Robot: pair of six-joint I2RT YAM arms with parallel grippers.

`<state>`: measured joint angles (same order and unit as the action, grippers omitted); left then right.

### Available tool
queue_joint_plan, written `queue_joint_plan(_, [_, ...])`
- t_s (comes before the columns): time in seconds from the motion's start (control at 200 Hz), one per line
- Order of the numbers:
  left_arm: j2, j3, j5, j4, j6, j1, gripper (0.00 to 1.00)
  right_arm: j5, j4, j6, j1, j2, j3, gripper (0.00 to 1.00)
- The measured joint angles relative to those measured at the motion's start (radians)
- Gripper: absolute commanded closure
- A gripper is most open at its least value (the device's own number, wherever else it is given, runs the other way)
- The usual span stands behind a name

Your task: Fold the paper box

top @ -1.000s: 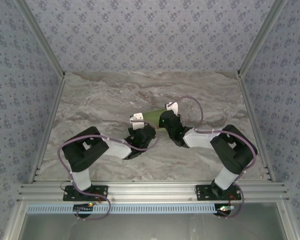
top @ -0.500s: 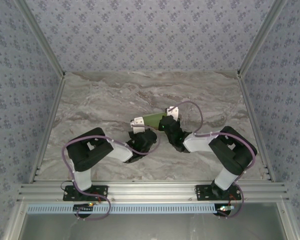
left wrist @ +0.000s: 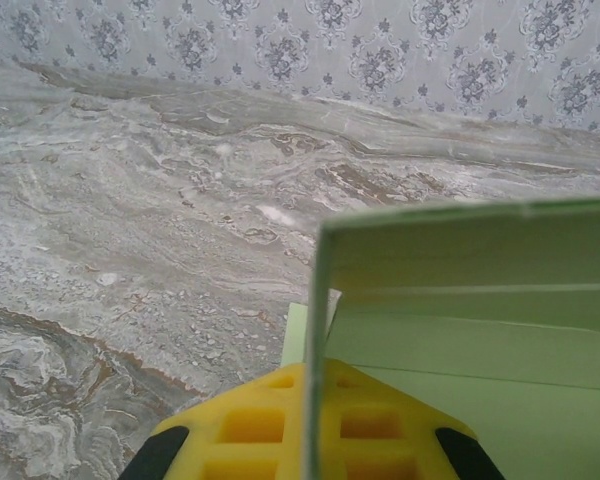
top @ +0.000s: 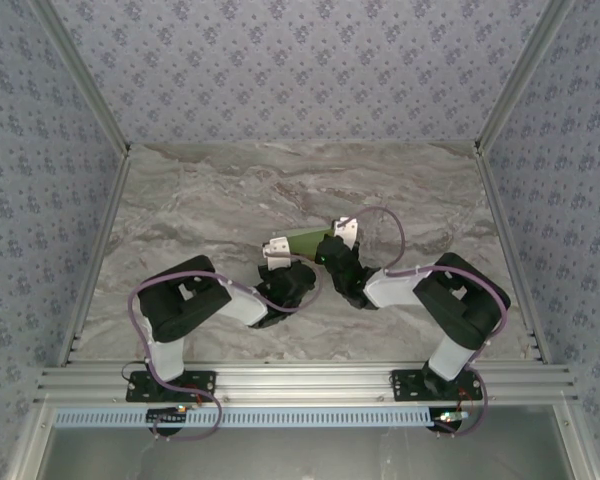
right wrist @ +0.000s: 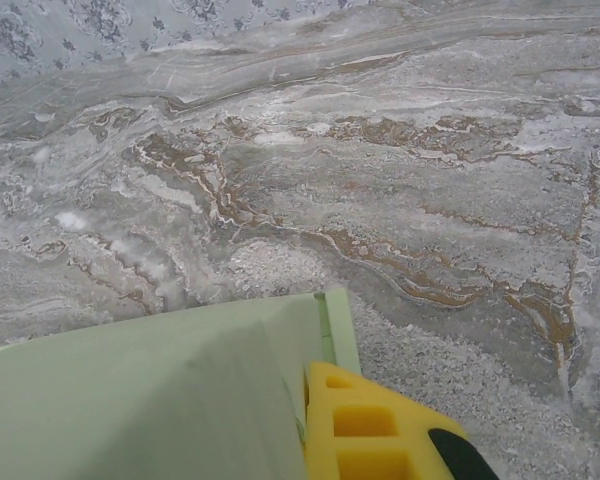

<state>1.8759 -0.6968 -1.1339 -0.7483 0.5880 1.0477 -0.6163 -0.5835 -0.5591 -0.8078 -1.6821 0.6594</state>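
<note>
Left end effector [top: 277, 244] and right end effector [top: 345, 227] clamp one paper box [top: 306, 239].

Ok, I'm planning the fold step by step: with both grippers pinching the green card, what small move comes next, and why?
Probably open the right gripper to let go of its end, while the left gripper keeps holding: each holds one end of the paper box, and the left wrist view shows a panel bent up but the box unclosed.
</note>
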Motion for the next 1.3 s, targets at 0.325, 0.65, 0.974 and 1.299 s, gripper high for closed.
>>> queue_joint_plan(0.325, [0.006,0.0,-0.019,-0.004,-0.03,0.008,1.0,0.008,0.007,0.002,0.0,0.0,-0.013,0.89])
queue_joint_plan(0.65, [0.006,0.007,-0.02,0.004,-0.061,0.014,1.0,0.05,0.134,0.025,0.004,0.064,-0.021,0.82])
queue_joint_plan(0.974, [0.006,0.006,-0.028,0.019,-0.071,0.015,1.0,0.079,0.204,0.046,0.008,0.09,-0.021,0.7])
queue_joint_plan(1.299, [0.006,0.005,-0.064,0.051,-0.072,0.013,1.0,0.095,0.264,0.055,0.008,0.132,-0.063,0.53])
